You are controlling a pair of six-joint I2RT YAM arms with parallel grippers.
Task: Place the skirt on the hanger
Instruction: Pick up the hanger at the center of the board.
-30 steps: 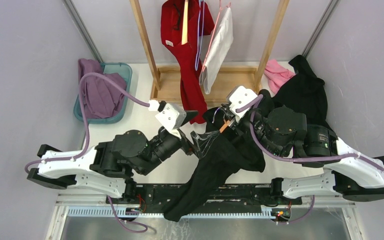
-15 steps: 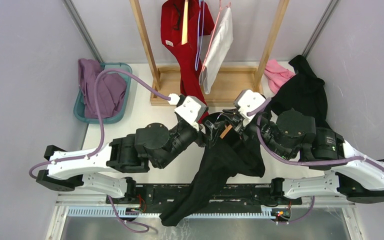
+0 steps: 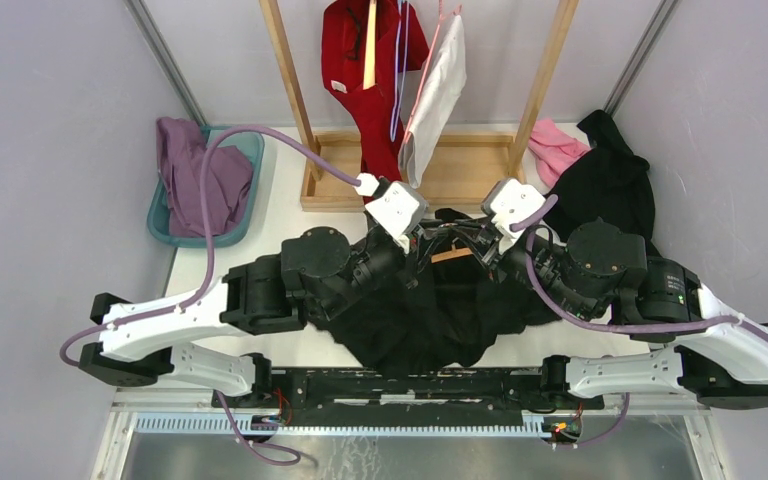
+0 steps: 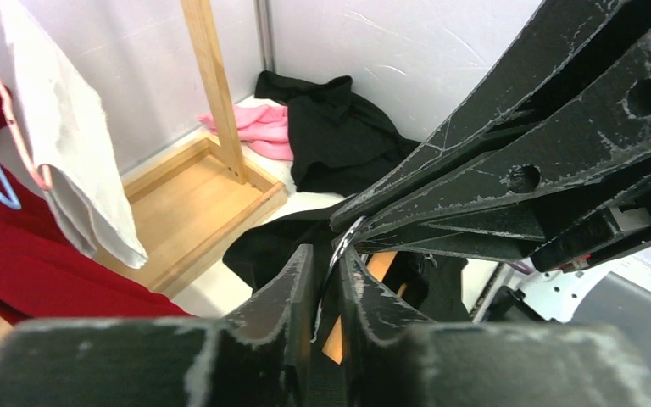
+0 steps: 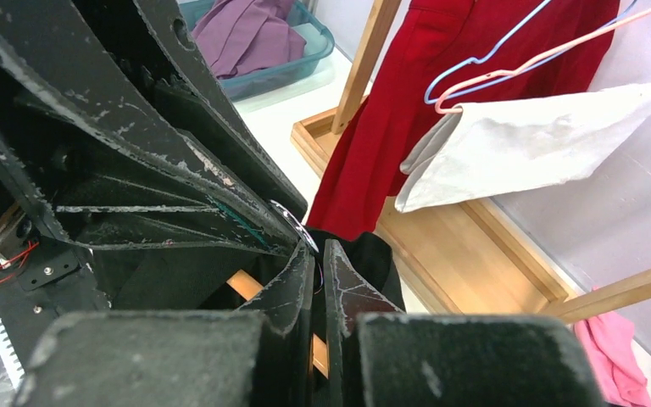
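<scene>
A black skirt (image 3: 430, 320) hangs spread wide below my two grippers, above the table's near middle. Behind its top edge shows the wooden hanger (image 3: 450, 255), a short stretch of pale wood. My left gripper (image 3: 415, 240) is at the hanger's metal hook. In the left wrist view its fingertips (image 4: 329, 254) stand narrowly apart, with the thin metal hook between them. My right gripper (image 3: 480, 240) is at the hook too. Its tips (image 5: 318, 250) are shut on the hook, with the hanger's wood (image 5: 244, 284) just behind. The two grippers nearly touch.
A wooden rack (image 3: 330, 175) stands behind, carrying a red garment (image 3: 375, 110) and a white cloth (image 3: 435, 95) on wire hangers. A teal basin with purple cloth (image 3: 200, 180) sits far left. A pink cloth (image 3: 557, 148) and a black garment pile (image 3: 610, 185) lie far right.
My left arm swung right to the hanger's hook and its jaws narrowed onto it. The skirt, a narrow drape before, now hangs spread wide below both grippers.
</scene>
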